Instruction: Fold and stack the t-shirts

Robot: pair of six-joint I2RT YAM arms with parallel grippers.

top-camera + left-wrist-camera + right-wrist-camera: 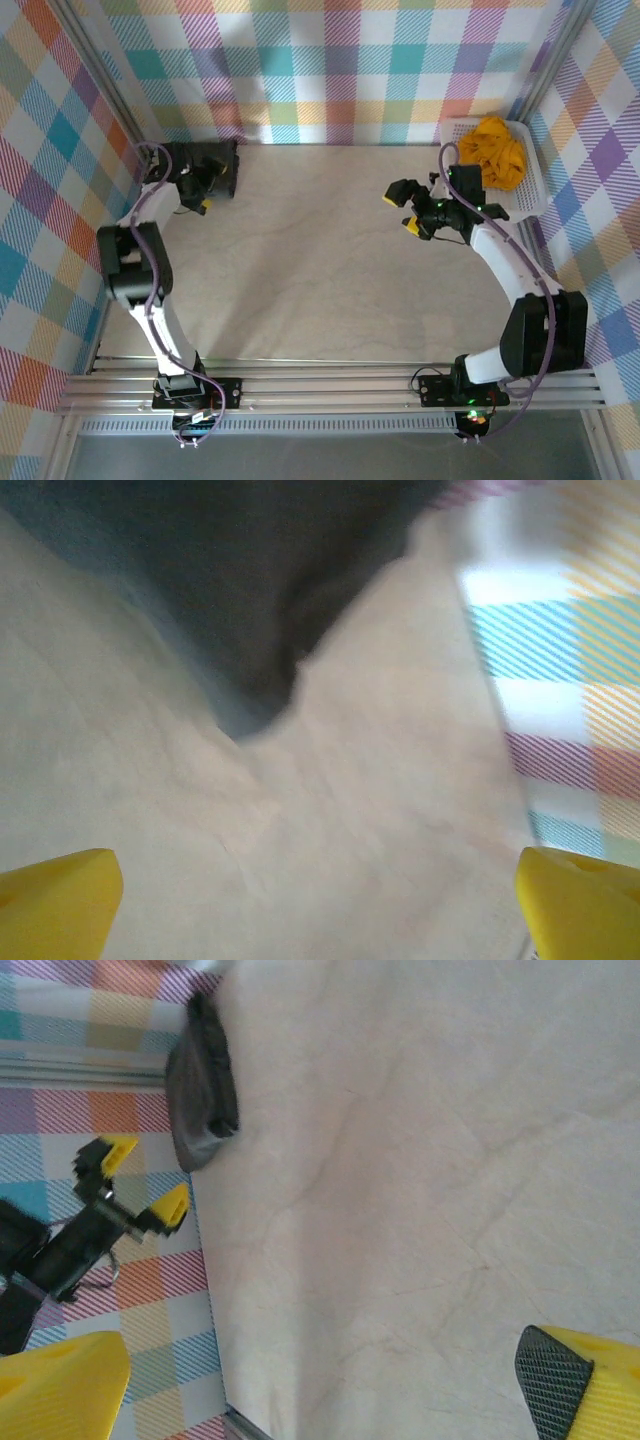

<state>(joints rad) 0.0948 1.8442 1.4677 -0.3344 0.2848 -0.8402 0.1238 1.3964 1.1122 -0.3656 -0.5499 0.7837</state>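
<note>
The soft charcoal-grey t-shirt (250, 580) at the far left corner of the pale table (380, 780) looks blurry, and the top edge cuts it off.

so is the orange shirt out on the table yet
No, the orange t-shirt lies bunched up inside the white mesh basket at the far right corner of the table.

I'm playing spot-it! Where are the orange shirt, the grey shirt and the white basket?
orange t-shirt (497, 150), top view, middle of the crumpled heap.
grey t-shirt (198, 1090), right wrist view, middle of the bundle.
white basket (528, 185), top view, bare mesh beside the shirt.
</note>
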